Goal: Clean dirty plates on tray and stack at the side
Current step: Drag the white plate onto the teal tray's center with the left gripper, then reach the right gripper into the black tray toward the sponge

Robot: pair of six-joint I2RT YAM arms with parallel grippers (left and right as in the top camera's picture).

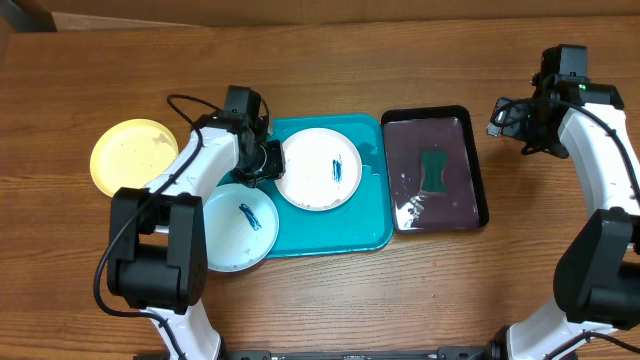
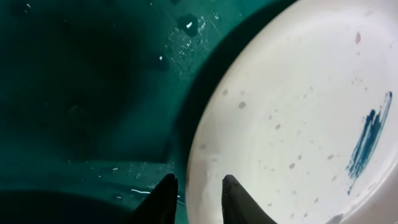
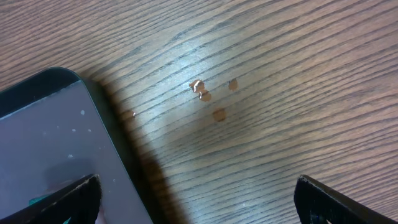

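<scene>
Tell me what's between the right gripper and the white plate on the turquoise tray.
The overhead view shows the black tray, a green sponge in it, between the right gripper and the white plate, plus a bare strip of turquoise tray.

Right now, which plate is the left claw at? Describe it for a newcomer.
Find the turquoise tray in the middle of the table. The white plate lies wholly inside it, the left claw at its left rim. The pale blue plate overhangs the tray's near-left corner and the yellow plate sits off the tray.
</scene>
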